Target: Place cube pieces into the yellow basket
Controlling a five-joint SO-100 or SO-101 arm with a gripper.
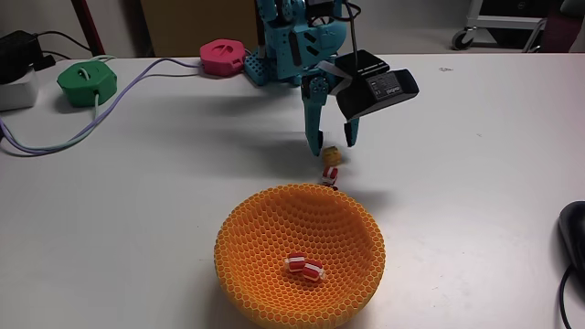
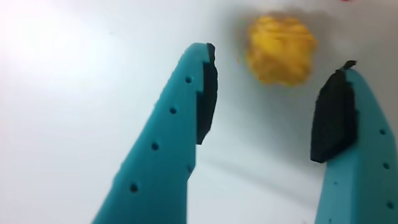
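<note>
The teal two-finger claw (image 1: pixel 333 143) hangs wide apart and empty above the white surface (image 1: pixel 137 219), a small yellow-orange cube (image 2: pixel 280 49) lying just beyond its fingertips.

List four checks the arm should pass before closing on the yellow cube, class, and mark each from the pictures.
1. Pincer open: ok, its jaws stand apart.
2. Yellow cube lined up with the gap: ok in the wrist view, just beyond the fingertips.
3. Pincer low enough to grip: cannot tell.
4. Red-and-white cube beside it clear of the jaws: cannot tell.
5. Yellow basket close by: ok.
</note>
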